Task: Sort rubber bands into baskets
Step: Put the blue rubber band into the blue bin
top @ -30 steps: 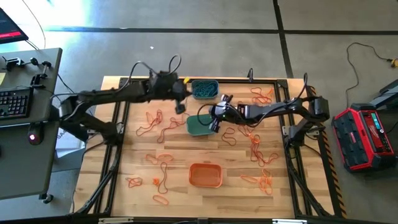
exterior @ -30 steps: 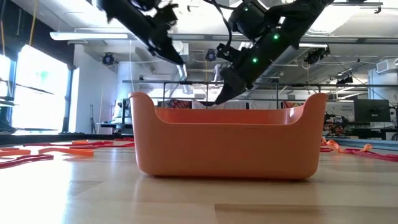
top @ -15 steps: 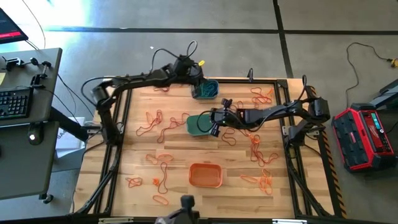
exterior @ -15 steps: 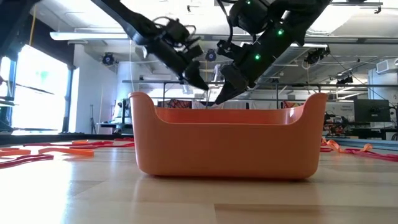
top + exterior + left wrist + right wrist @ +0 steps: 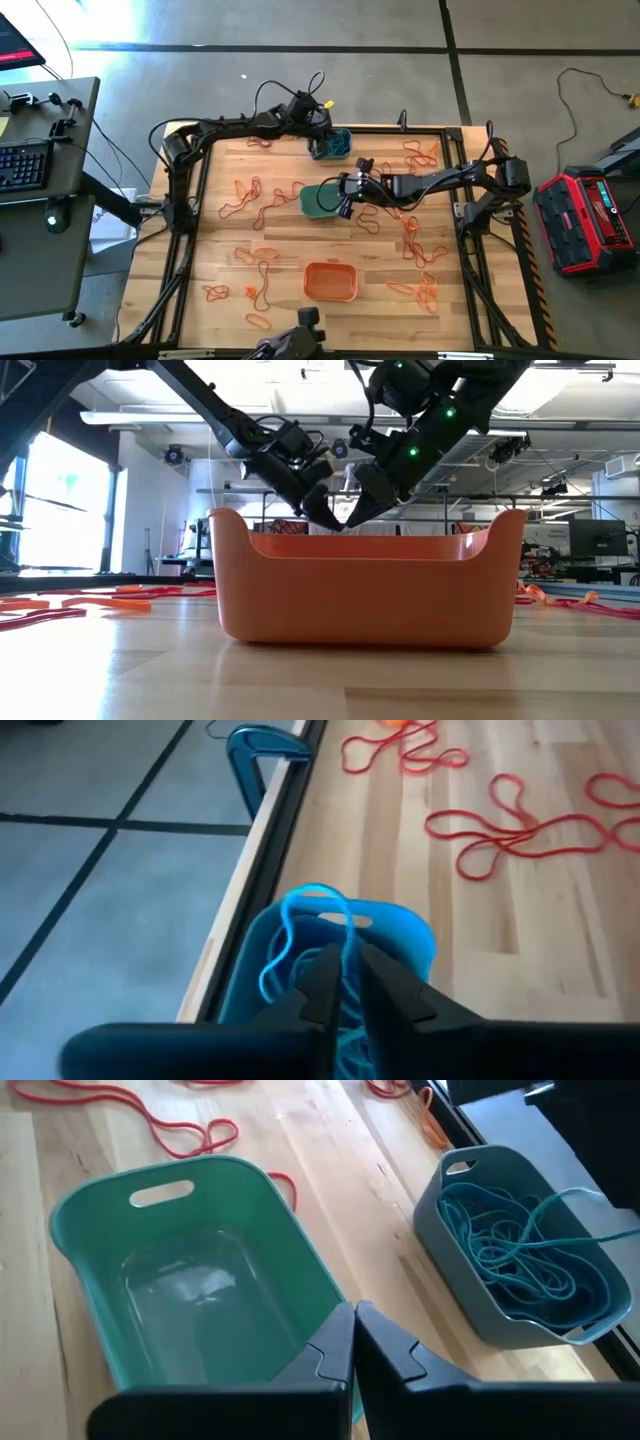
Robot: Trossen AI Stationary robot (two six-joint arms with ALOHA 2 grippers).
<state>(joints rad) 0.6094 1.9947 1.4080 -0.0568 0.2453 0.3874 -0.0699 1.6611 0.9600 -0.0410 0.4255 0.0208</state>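
My left gripper (image 5: 345, 960) is over the grey-blue basket (image 5: 400, 935) at the table's far edge, shut on a blue-teal rubber band (image 5: 300, 910). More blue-teal bands (image 5: 520, 1260) lie in that basket. My right gripper (image 5: 352, 1320) stands shut over the right end of the teal-green basket (image 5: 315, 200), which holds nothing. The orange basket (image 5: 330, 282) stands near the front edge. Orange and red rubber bands (image 5: 260, 205) lie loose on the wood on both sides. My left gripper pinches a strand of the blue-teal band (image 5: 347, 942) between its two fingers, which slant down from the table's left. A loop of the band (image 5: 318, 892) stands out past the fingertips above the basket. My right gripper: whether it touches the teal-green basket's rim (image 5: 335, 1305) I cannot tell.
A blue clamp (image 5: 265, 745) sits on the table's far rail beside the grey-blue basket. Red bands (image 5: 520, 830) lie on the wood beyond it, more orange ones (image 5: 415, 235) at the right. A red case (image 5: 590, 220) stands on the floor to the right.
My left gripper has swung toward the table's right and far edge and come down over the grey-blue basket. My right gripper has kept still over the teal-green basket.
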